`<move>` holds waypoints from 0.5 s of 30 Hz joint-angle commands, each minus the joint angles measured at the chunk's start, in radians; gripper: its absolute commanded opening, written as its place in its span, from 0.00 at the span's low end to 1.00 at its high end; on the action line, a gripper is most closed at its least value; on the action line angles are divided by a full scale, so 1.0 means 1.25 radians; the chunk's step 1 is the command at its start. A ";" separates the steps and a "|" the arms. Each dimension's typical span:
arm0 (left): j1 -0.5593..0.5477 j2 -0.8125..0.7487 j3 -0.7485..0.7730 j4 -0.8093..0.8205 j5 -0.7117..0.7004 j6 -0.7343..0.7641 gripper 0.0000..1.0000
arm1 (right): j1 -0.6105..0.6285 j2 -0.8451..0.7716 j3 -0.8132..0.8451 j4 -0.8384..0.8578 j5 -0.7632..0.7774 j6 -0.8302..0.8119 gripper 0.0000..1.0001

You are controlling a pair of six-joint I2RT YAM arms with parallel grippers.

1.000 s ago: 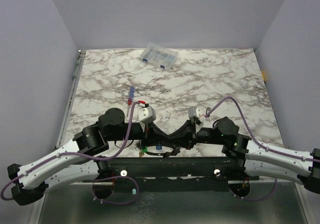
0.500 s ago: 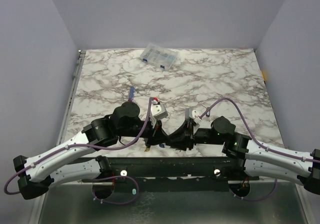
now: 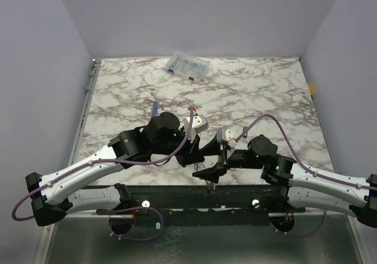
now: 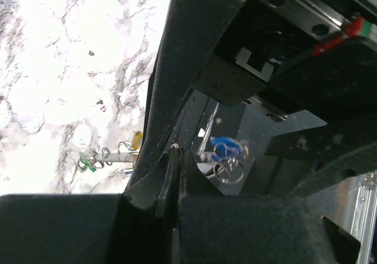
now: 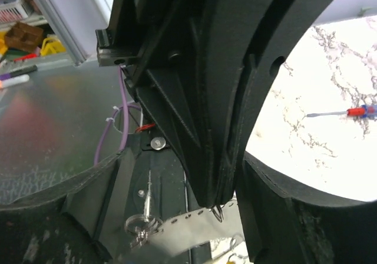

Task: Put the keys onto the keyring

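My left gripper [image 4: 177,152] is shut, with a thin loop of grey wire, seemingly the keyring [image 5: 218,213], pinched at its tips. In the top view it [image 3: 196,158] hangs over the table's near edge, tip to tip with my right gripper [image 3: 211,171]. That right gripper [image 5: 185,175] is open, its fingers [image 5: 94,208] standing either side of the left one's closed tips, gripping nothing. A blue-tagged key [image 4: 225,148] hangs by the left tips against the dark base. More keys with a green tag [image 4: 86,161] and a yellow tag [image 4: 136,139] hang above the marble.
A red-and-blue screwdriver [image 3: 154,109] lies on the marble left of centre, beyond the left arm. A clear compartment box [image 3: 187,67] sits at the table's far edge. The black base rail [image 3: 177,196] runs along the near edge under both grippers.
The right gripper has gone from shut to wide open. The left arm has swung right and forward, turning its shut gripper, already up against the right one.
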 commanded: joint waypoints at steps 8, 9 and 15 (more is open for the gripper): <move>0.001 0.045 0.061 -0.052 -0.096 -0.007 0.00 | 0.006 -0.043 0.041 -0.189 0.166 -0.078 0.82; 0.001 0.050 0.057 -0.045 -0.105 -0.013 0.00 | 0.006 -0.038 0.041 -0.198 0.181 -0.075 0.82; 0.001 0.064 0.001 0.031 -0.133 -0.059 0.00 | 0.007 -0.001 0.034 -0.201 0.250 -0.040 0.82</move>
